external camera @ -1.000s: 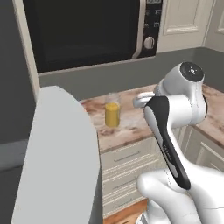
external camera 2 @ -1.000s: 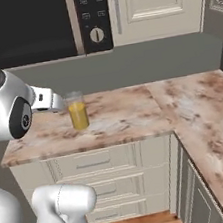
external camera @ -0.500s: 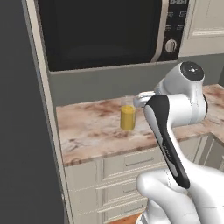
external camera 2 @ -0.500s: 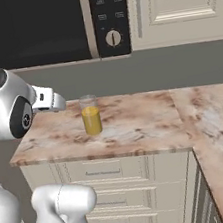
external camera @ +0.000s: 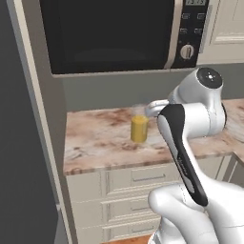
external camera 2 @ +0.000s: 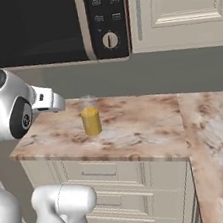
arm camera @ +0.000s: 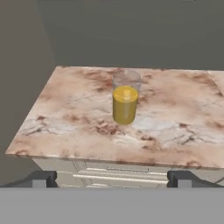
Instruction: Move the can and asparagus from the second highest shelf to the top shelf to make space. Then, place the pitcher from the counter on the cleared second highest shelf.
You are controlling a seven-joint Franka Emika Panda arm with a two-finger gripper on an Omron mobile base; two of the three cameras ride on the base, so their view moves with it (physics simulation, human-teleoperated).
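Swung round with the driving base, both base cameras are now squared on the mottled reddish-brown and beige stone table [external camera 2: 151, 127], where a second ago a grey fridge door was blocking the left side of the left base view; that door is gone from the picture, and a dark grey panel is seen along that edge instead. What has shifted is the viewpoint, not the things. The tall clear pitcher half filled with orange-yellow liquid [external camera: 139, 125] is seen upright on the table, below the black microwave [external camera: 114, 33] and well back from the front edge, above the cream cabinet drawers [external camera 2: 108, 177].

In the hand view the pitcher [arm camera: 125, 98] is placed at about twelve o'clock from the gripper [arm camera: 112, 178], whose dark fingertips [arm camera: 43, 177] are spread as wide as they go, with nothing between them. Gripper and pitcher are well apart; no contact is made. The pitcher is also shown in the right base view [external camera 2: 90, 115], just past the white arm [external camera 2: 9, 106].

By this reading, the shelf-clearing stage is judged to be over and the pitcher stage begun. A forward reach, with the fingers brought to either side of the clear wall, is what the pickup is expected to call for.
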